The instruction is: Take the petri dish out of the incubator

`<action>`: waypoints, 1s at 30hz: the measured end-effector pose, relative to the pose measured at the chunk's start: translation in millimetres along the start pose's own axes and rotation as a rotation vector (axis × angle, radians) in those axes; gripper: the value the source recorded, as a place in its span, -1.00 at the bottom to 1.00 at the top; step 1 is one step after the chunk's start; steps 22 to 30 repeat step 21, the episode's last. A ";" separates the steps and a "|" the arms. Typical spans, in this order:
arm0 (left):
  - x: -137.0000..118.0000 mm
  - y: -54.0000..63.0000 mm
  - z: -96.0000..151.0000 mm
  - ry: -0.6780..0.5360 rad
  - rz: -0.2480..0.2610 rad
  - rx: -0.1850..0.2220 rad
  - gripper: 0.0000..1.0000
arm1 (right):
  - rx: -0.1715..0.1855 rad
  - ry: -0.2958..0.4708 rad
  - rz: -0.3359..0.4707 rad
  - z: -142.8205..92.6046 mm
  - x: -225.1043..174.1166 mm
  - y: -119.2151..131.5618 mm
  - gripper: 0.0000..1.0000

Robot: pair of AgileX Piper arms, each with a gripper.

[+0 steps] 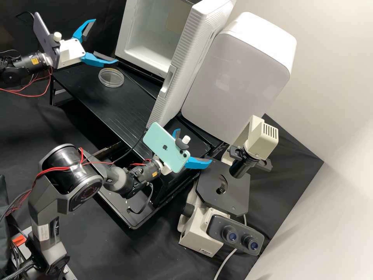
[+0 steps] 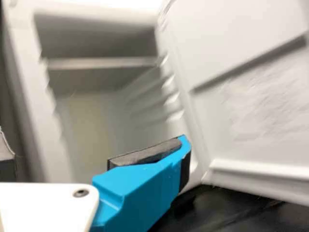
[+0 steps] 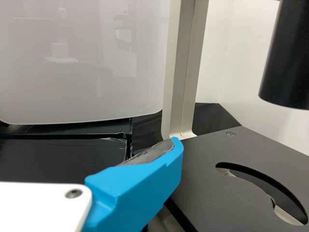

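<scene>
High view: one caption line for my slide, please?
Petri dish lies outside the open incubator, near the open left gripper.

Clear glossy plastic petri dish (image 1: 111, 77), ribbed white plastic incubator (image 1: 189, 54), matt black bench (image 1: 116, 111)

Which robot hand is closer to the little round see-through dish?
Left. The left gripper hovers close to the petri dish, in front of the open incubator. The right gripper is much farther off, over by the microscope.
</scene>
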 end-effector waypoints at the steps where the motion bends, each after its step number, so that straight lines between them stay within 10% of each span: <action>1: 0.0 0.1 1.1 -0.012 0.001 -0.007 1.00 | 0.000 0.000 0.000 0.0 0.0 0.0 1.00; 12: 0.3 -1.0 -2.1 -0.016 -0.006 -0.073 1.00 | 0.000 0.000 0.000 0.0 0.0 0.0 1.00; 21: -0.8 -7.9 -13.5 -0.014 -0.016 -0.202 1.00 | 0.000 0.000 0.000 0.0 0.0 0.0 1.00; 30: -0.8 -7.9 -13.5 -0.014 -0.016 -0.202 1.00 | 0.000 0.000 0.000 0.0 0.0 0.0 1.00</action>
